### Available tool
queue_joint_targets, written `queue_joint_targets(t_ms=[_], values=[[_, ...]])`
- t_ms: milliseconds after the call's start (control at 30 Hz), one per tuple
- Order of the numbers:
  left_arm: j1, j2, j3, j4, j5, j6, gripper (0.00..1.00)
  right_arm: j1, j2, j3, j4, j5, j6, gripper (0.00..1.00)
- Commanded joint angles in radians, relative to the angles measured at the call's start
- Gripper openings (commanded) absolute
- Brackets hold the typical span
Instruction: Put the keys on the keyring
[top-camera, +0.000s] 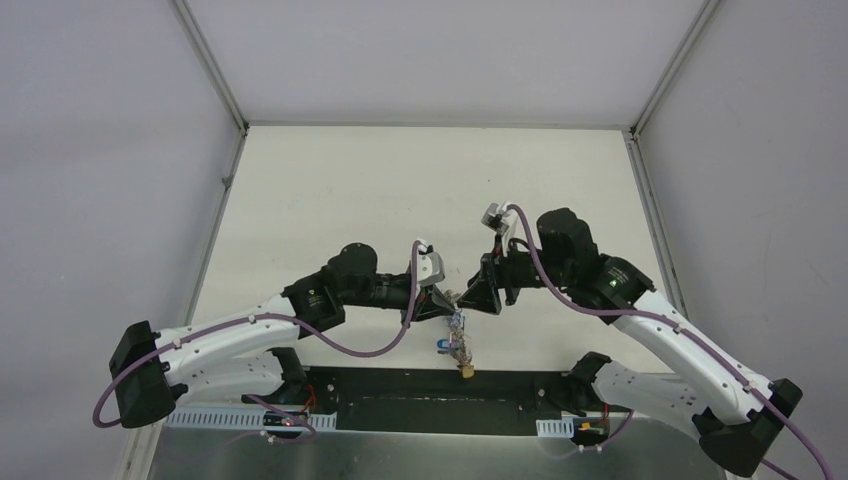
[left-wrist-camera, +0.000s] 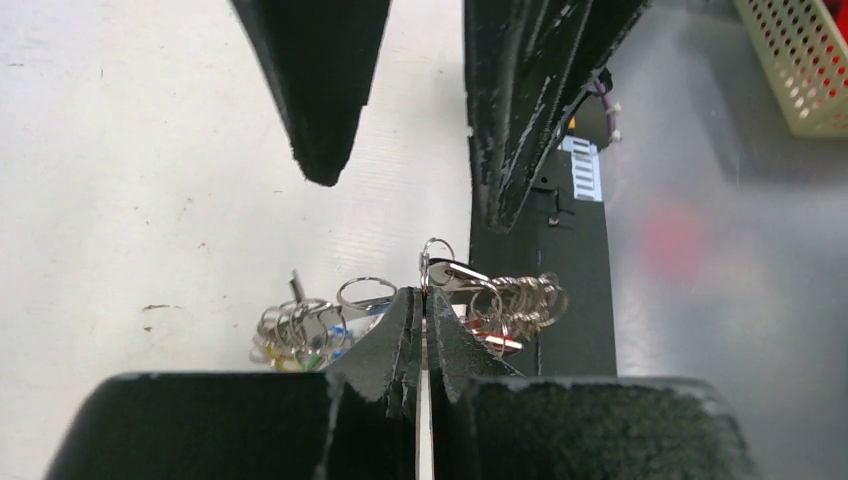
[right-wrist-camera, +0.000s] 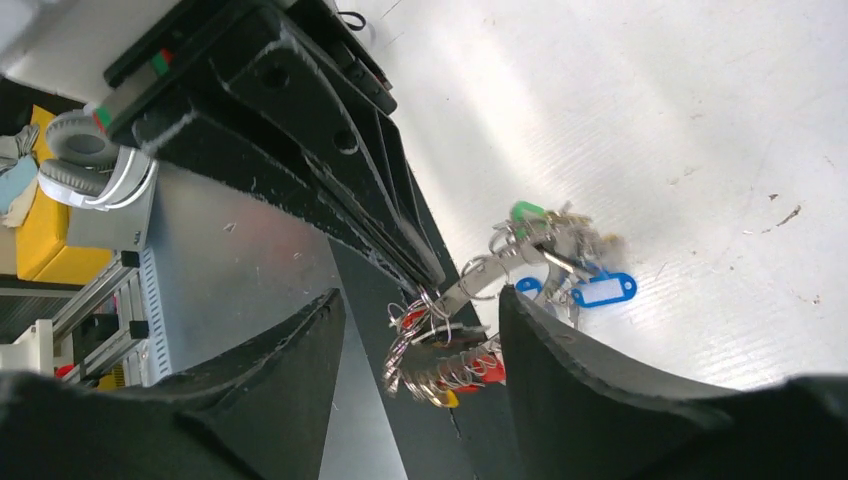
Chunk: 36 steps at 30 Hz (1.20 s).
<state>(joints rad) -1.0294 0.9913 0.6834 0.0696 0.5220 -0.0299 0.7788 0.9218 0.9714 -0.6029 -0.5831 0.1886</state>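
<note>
The keyring (right-wrist-camera: 497, 263) is being pinched by the left hand (left-wrist-camera: 421, 300) (tags (right-wrist-camera: 603, 290) dangling). The right hand (right-wrist-camera: 420, 295) is being held spread nearby.

Keyring (right-wrist-camera: 478, 275), silver, fringed with small keys (left-wrist-camera: 300, 325) and coloured tags (right-wrist-camera: 603, 290), pinched in left gripper (left-wrist-camera: 422, 300); lowest tags hanging above surface (top-camera: 400, 200).

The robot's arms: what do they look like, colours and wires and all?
Both the left arm and right arm have white shells with bulky black joints. A purple cable loops loosely along each. The left gripper and right gripper have black, wedge-shaped fingers, their edges scuffed pale. A small green spot shows on the left arm.
</note>
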Motion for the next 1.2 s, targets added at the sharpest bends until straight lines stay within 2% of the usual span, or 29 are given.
queue_joint_targets(t_ms=[0, 267, 500, 800, 900, 1167], values=[[0.040, -0.057, -0.039, 0.263, -0.034, -0.144, 0.00, -0.013, -0.059, -0.054, 0.140, 0.016, 0.096, 0.61], [0.080, -0.109, -0.161, 0.569, -0.053, -0.261, 0.00, -0.036, -0.101, -0.099, 0.193, 0.008, 0.183, 0.59], [0.084, -0.164, -0.241, 0.740, -0.061, -0.269, 0.00, -0.064, -0.132, -0.117, 0.242, -0.033, 0.228, 0.57], [0.083, -0.212, -0.261, 0.755, -0.038, -0.259, 0.00, -0.096, -0.108, -0.083, 0.260, -0.086, 0.234, 0.46], [0.083, -0.222, -0.263, 0.751, -0.037, -0.251, 0.00, -0.101, -0.104, -0.073, 0.295, -0.096, 0.234, 0.45], [0.084, -0.224, -0.259, 0.741, -0.041, -0.243, 0.00, -0.102, -0.069, -0.074, 0.400, -0.257, 0.292, 0.42]])
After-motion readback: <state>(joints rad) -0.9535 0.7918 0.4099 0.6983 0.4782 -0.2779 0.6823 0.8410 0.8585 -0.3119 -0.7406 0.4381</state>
